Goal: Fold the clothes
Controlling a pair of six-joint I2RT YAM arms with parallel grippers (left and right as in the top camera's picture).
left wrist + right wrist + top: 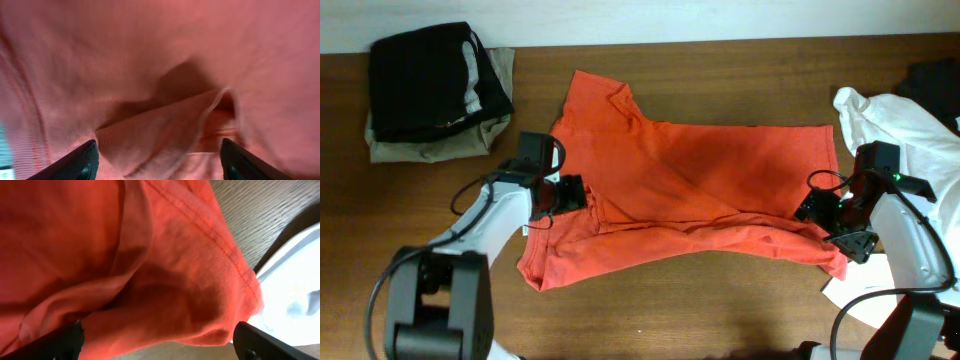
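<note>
The orange-red T-shirt (700,180) lies spread across the middle of the table, with a loosely doubled band along its near edge. My left gripper (578,196) hovers over the shirt's left side; in the left wrist view it (157,167) is open, and a raised fold of the shirt (165,125) sits between its fingers (77,162). My right gripper (832,226) is at the shirt's right hem; in the right wrist view it (160,345) is open wide, with the bunched hem of the shirt (200,295) between its fingers (255,342).
A black garment (430,70) sits on a khaki one (430,148) at the back left. A white garment (910,150) lies heaped at the right, beside my right arm, with dark cloth (935,85) behind it. A white sheet (860,298) rests near the front right.
</note>
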